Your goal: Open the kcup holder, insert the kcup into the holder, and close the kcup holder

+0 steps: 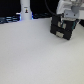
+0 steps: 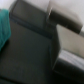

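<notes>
Up at the far right of the exterior view, the robot's gripper [image 1: 67,19] is a black boxy block with lighter grey panels on its front. It hangs over a pale table [image 1: 35,55], near its back edge. The arm above it is white. At the back towards the exterior view's left, well apart from the gripper, stands the white base of a robot arm.

The wrist view is very close and blurred. Dark, flat surfaces of the kcup holder [image 2: 30,50] fill most of it. One of the fingers [image 2: 64,21] shows as a grey-white bar lying just above the dark surface. A patch of green, likely the kcup [image 2: 4,27], sits at the picture's edge, apart from the fingers. Whether the fingers are spread or pinching the pod cannot be told.
</notes>
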Motion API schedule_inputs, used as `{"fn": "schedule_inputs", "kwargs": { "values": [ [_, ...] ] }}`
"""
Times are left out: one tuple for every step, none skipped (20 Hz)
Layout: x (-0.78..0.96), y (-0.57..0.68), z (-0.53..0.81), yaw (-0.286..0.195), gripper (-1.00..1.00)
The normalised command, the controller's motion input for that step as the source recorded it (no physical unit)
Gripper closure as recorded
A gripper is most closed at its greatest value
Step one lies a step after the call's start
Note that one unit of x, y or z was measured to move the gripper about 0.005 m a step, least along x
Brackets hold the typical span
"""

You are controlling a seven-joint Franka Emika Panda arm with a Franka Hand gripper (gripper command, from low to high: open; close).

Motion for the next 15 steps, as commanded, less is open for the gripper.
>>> {"fn": "schedule_inputs", "kwargs": {
  "values": [
    [-0.8, 0.58, 0.12, -0.003, -1.0],
    [-0.61, 0.57, 0.4, 0.005, -1.0],
    [-0.25, 0.49, 0.65, -0.001, -1.0],
    [0.01, 0.36, 0.82, 0.003, -1.0],
    [0.06, 0.26, 0.95, 0.001, -1.0],
    [0.15, 0.2, 0.83, -0.03, -1.0],
    [0.18, 0.24, 0.7, -0.079, -1.0],
    [0.11, 0.03, 0.22, -0.019, -1.0],
    [0.1, 0.0, 0.08, 0.007, -1.0],
    [0.08, 0.02, 0.02, 0.007, -1.0],
    [0.01, -0.01, 0.0, 0.002, -1.0],
    [0.01, -0.01, 0.0, 0.002, -1.0],
    [0.01, -0.01, 0.0, 0.001, -1.0],
    [0.01, -0.01, 0.0, 0.001, -1.0],
    [0.01, -0.01, 0.0, 0.001, -1.0]
  ]
}}
